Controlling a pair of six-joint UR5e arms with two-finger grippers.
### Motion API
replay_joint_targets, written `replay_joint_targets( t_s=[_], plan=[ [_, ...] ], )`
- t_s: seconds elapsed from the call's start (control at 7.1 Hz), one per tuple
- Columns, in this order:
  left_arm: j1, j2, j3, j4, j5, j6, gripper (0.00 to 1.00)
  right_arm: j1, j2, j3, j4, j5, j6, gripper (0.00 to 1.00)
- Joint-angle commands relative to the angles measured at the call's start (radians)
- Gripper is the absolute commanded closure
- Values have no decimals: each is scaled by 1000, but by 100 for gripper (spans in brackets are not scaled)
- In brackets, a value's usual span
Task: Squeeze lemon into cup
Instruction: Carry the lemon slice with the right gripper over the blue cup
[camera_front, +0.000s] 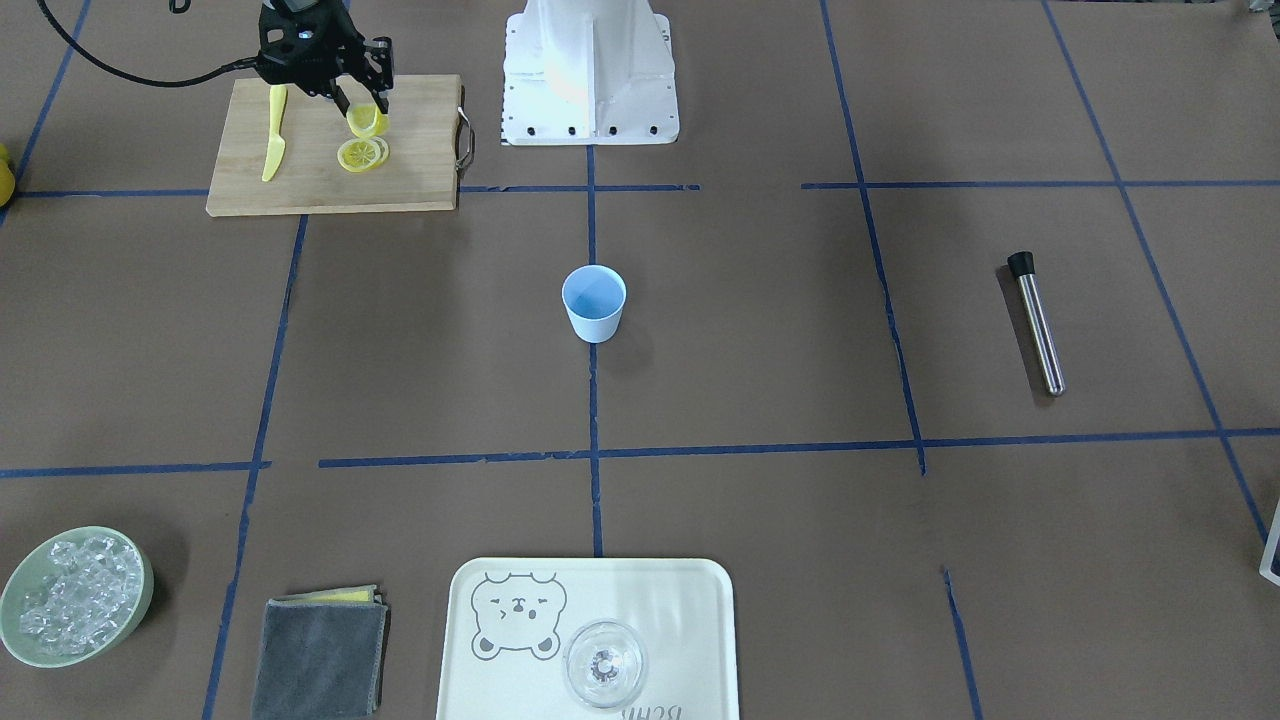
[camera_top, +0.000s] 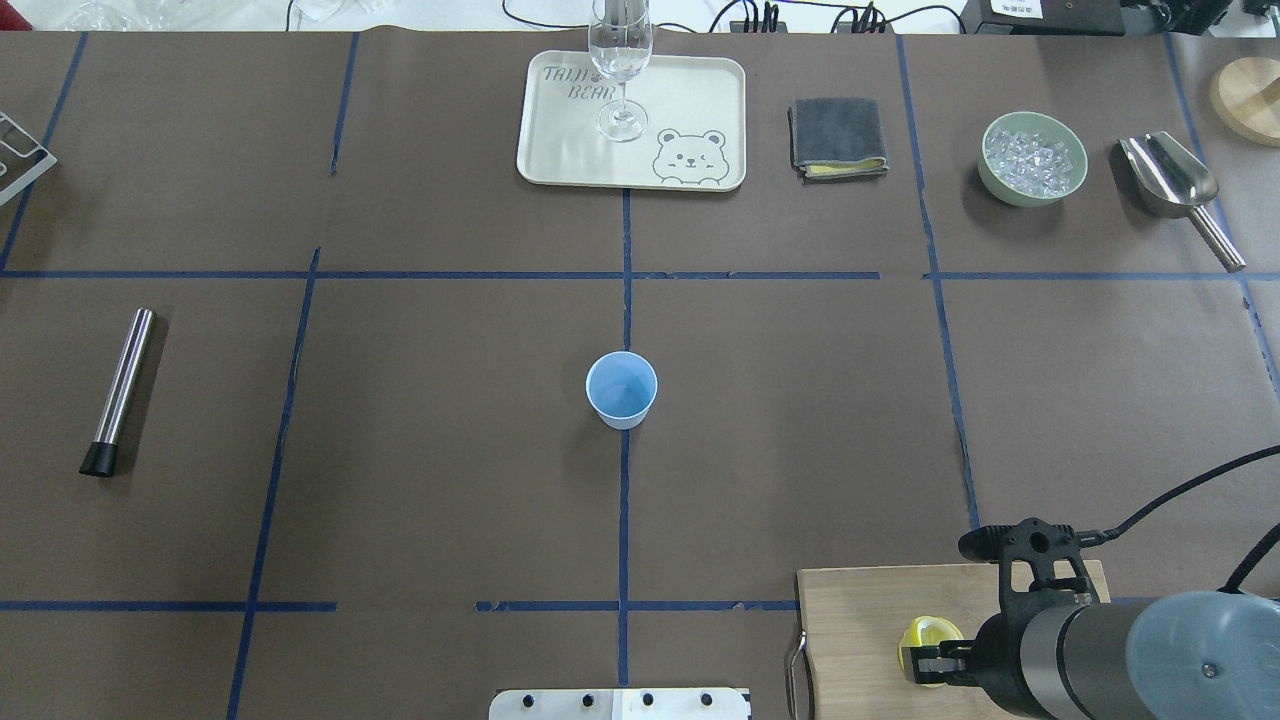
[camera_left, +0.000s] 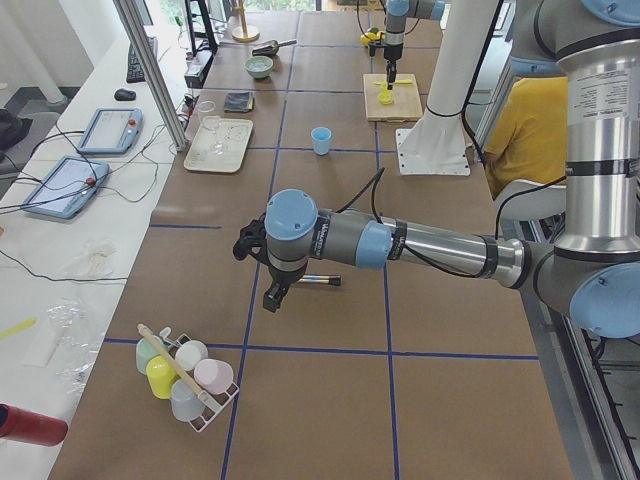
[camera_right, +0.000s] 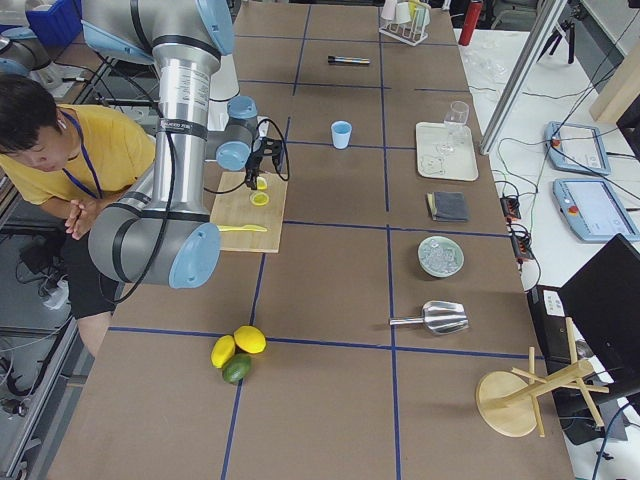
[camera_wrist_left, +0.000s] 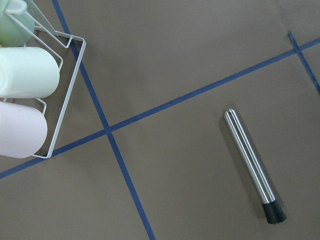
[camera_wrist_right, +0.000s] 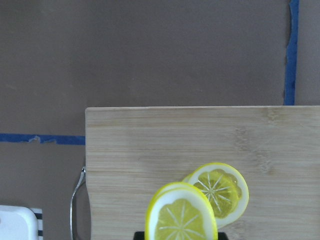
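Starting on the left: can't tell open or closed for the left gripper (camera_left: 272, 298), only caught in a side view, hanging over the table (camera_top: 400, 450). Spotted one steel rod (camera_wrist_left: 252, 162) lying flat just beside it, plus one wire rack (camera_wrist_left: 65, 70) of cups nearby. Next, one light-blue cup (camera_top: 621, 389), upright, well apart from both grippers. Over to the right gripper (camera_front: 362, 106): clamped on one lemon slice (camera_front: 366, 122), held over one wooden cutting board (camera_front: 300, 180). Counting at least one second slice (camera_front: 361, 155) flat on the board just below that gripper, and one yellow knife (camera_front: 274, 135) lying beside it.
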Motion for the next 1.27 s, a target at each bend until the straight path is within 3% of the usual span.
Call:
replay_joint_targets(
  t_s=[0.0,0.42,0.56,0.85,1.13],
  plan=[
    [0,0,1,1,0,0,0,40,21,23,1,6,0,46],
    [0,20,0,-2,0,0,0,144,196,-14,-13,61,0,44],
    [0,20,0,-2,0,0,0,178,292,-75,-26,63,2,44],
    [0,20,-2,-2,0,0,0,248,537,-202,-159,66,32,44],
    [-2,20,-2,-2,0,0,0,308,737,-407,-158,67,70,44]
  ],
)
